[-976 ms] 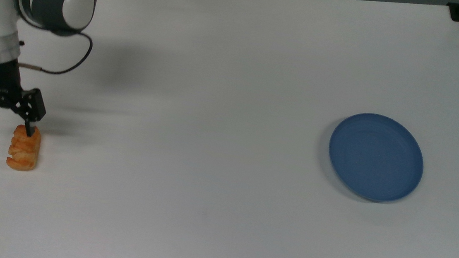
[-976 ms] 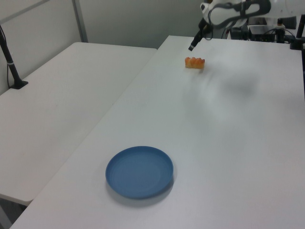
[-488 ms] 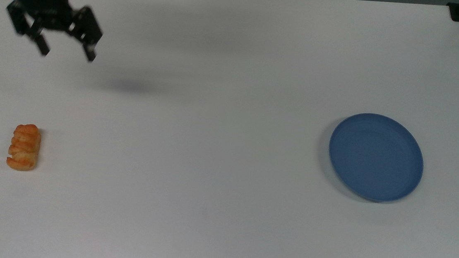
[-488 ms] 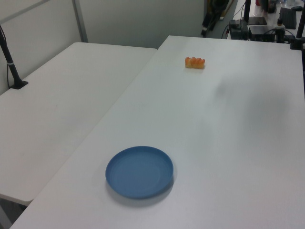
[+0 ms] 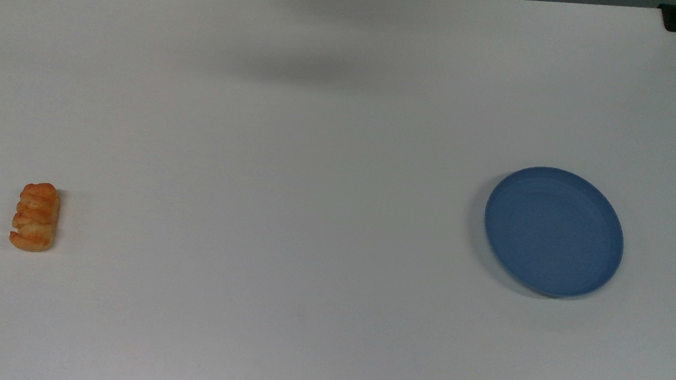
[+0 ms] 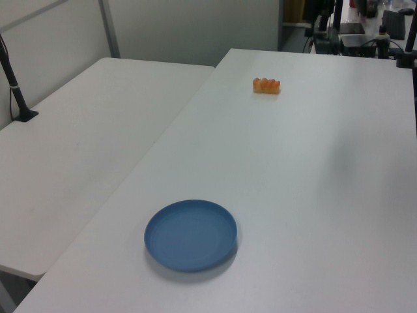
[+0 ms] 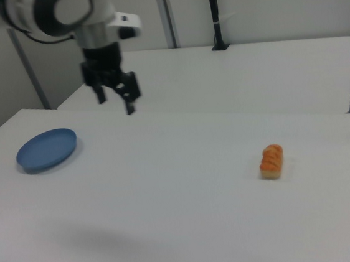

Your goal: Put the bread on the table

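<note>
Looking across the table (image 5: 327,171), we find a broad white top, bare apart from two things set well apart. Toward the top view's right lies the blue plate (image 5: 553,231), with nothing on it. At the top view's far left lies the bread (image 5: 36,216), flat on the white surface and touching nothing else; in the left view the bread (image 6: 266,85) sits at the far end, and in the right view the bread (image 7: 271,161) sits toward the right.

We see the gripper (image 7: 115,103) in the right view raised high above the table, its two fingers spread apart with nothing between them. It hangs nearer the bun than the blue plate (image 7: 47,149).

The relation that matters is this: in the right view the bread lies to the right of the gripper and lower, well apart from it. Its long axis runs up and down in the top view, roughly parallel to the table's short edge, and across in the left view.

We judge the task already met, since the bun rests on the table and off the plate (image 6: 191,235). Any further move need not involve the bread at all.
</note>
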